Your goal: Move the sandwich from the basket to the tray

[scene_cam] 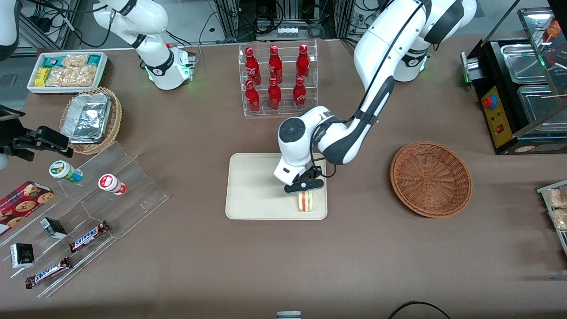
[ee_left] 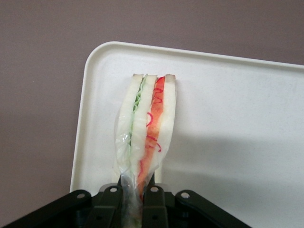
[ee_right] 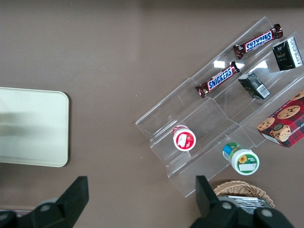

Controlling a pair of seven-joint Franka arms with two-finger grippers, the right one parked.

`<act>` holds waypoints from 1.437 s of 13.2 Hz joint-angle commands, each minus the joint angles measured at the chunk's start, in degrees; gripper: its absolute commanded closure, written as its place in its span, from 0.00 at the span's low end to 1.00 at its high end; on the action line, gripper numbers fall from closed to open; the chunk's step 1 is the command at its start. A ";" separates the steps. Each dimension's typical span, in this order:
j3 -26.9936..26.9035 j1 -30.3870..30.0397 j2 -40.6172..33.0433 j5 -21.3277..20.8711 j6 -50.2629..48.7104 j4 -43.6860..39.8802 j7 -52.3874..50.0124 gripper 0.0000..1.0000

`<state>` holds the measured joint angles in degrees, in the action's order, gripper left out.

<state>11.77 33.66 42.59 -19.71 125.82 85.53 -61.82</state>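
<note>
The sandwich (scene_cam: pixel 306 200) stands on edge on the tray (scene_cam: pixel 252 186), in the corner nearest the front camera on the side facing the basket (scene_cam: pixel 431 178). It sits just inside the rim there, so there is little tray to spare toward the camera. The basket holds nothing and lies well apart from the tray, toward the working arm's end of the desk.

The claw (scene_cam: pixel 305 185) hangs directly above the sandwich. In the wrist view its fingers (ee_left: pixel 153 197) are drawn close together and clamped on the sandwich's top edge, pinching across the bread layers and some clear wrap. The wedge's long axis runs straight away from the claw, down toward the tray, so the filling stripes (ee_left: pixel 153 128) line up with the gap between the fingers.

The sandwich appears to rest on the tray or sit barely above it; which, I cannot tell. The move left is probably to part the fingers and lift straight up. Narrow as it stands, it could tip over.
</note>
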 commanded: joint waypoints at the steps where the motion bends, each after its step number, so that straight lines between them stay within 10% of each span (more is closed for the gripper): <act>1: -0.78 1.66 1.97 -1.12 -0.31 -2.82 -1.46 0.84; 3: -0.78 1.76 1.89 -2.08 -0.31 -2.74 -1.02 0.41; 4: -0.78 1.84 1.71 -3.40 -0.48 -2.74 -1.02 0.00; 11: -0.78 0.27 -6.89 -2.54 -8.63 -2.56 -1.81 0.00; 19: -0.96 -10.87 -27.71 7.56 -29.55 -1.95 7.66 0.00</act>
<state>10.55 26.58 19.93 -14.61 99.10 81.44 -58.41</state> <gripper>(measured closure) 0.000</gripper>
